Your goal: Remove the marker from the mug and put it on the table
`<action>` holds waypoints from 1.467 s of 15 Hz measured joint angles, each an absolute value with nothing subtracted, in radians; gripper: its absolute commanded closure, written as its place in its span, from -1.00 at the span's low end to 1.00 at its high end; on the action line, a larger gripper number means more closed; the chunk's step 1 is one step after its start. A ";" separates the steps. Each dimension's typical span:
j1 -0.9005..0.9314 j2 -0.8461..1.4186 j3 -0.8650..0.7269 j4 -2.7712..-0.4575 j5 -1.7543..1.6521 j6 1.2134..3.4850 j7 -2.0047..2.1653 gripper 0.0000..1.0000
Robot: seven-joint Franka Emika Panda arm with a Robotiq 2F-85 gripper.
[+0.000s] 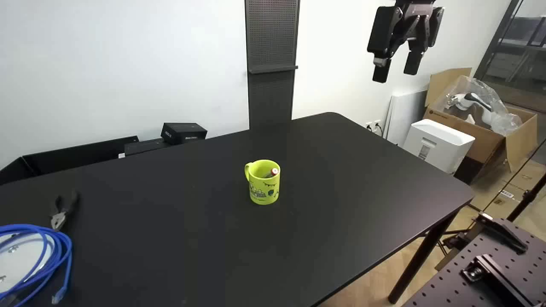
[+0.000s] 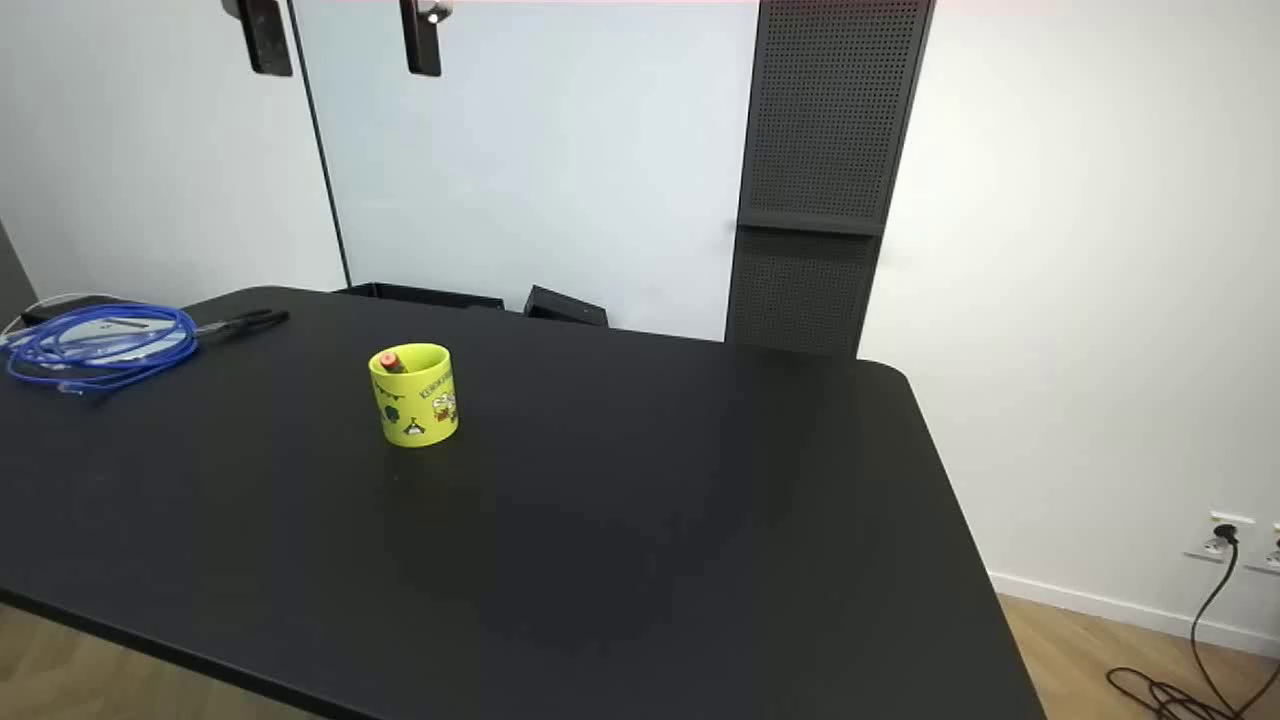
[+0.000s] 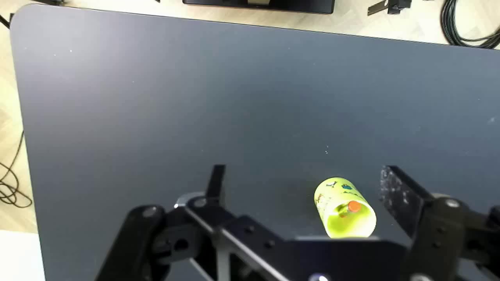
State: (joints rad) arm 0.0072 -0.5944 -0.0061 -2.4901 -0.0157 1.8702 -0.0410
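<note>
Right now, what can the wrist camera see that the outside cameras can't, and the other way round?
Only the wrist view shows a thick coil of black cord on the floor, top right, and whitish marks on one finger.
Only the two exterior views show the blue cable and the pliers.
All three views share the black table, the yellow-green mug, the marker inside it and the open gripper.
</note>
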 measured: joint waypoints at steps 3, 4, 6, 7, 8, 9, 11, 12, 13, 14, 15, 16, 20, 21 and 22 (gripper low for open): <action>0.007 -0.594 -0.006 -2.490 -0.016 1.870 -0.041 -1.00; 0.007 -0.594 -0.006 -2.490 -0.016 1.870 -0.041 -1.00; 0.007 -0.594 -0.006 -2.490 -0.016 1.870 -0.041 -1.00; 0.007 -0.594 -0.006 -2.490 -0.016 1.870 -0.041 -1.00; 0.007 -0.594 -0.006 -2.490 -0.016 1.870 -0.041 -1.00; 0.007 -0.594 -0.006 -2.490 -0.016 1.870 -0.041 -1.00; 0.007 -0.594 -0.006 -2.490 -0.016 1.870 -0.041 -1.00; 0.007 -0.594 -0.006 -2.490 -0.016 1.870 -0.041 -1.00; 0.007 -0.594 -0.006 -2.490 -0.016 1.870 -0.041 -1.00; 0.007 -0.594 -0.006 -2.490 -0.016 1.870 -0.041 -1.00; 0.007 -0.594 -0.006 -2.490 -0.018 1.877 -0.041 -1.00; 0.007 -0.592 -0.006 -2.490 -0.019 1.892 -0.041 -1.00; 0.005 -0.533 -0.006 -2.490 -0.048 2.038 -0.040 -1.00; 0.006 -0.506 -0.004 -2.490 -0.056 2.090 -0.041 -1.00; 0.006 -0.474 -0.002 -2.489 -0.061 2.141 -0.042 -1.00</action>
State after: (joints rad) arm 0.0061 -0.4742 -0.0019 -2.4886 -0.0606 2.1412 -0.0420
